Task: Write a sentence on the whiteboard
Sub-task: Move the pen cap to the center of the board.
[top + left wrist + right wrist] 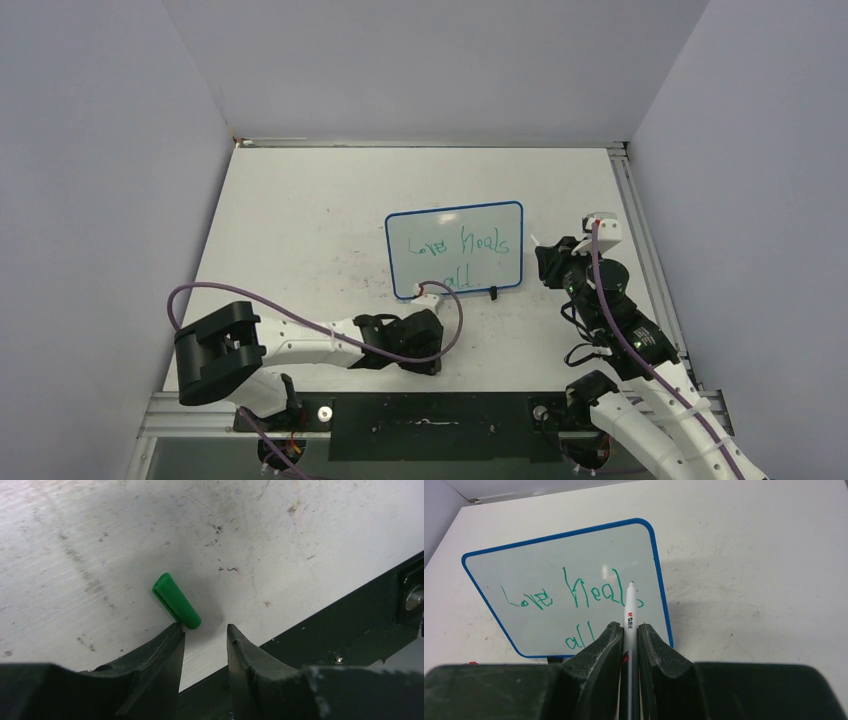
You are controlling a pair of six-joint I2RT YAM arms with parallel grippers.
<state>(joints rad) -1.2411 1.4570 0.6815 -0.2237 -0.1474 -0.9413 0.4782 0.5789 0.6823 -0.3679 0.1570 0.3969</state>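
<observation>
Where the scuffed pale counter (300,220) carries it near the middle, the whiteboard (500,275) sits with the sentence (465,243) in green across two lines. The right end effector (629,628), beside the board's right edge, is clenched on a white marker (630,605) pointing toward the board. The left end effector (205,630) stands released and grasps nothing; a green cap (177,601) lies just ahead of its fingertips.

Lower barrel of the marker (630,611) vanishes between the right gripper (629,629) fingers. Half the whiteboard (549,560) bottom edge is blocked by them too
</observation>
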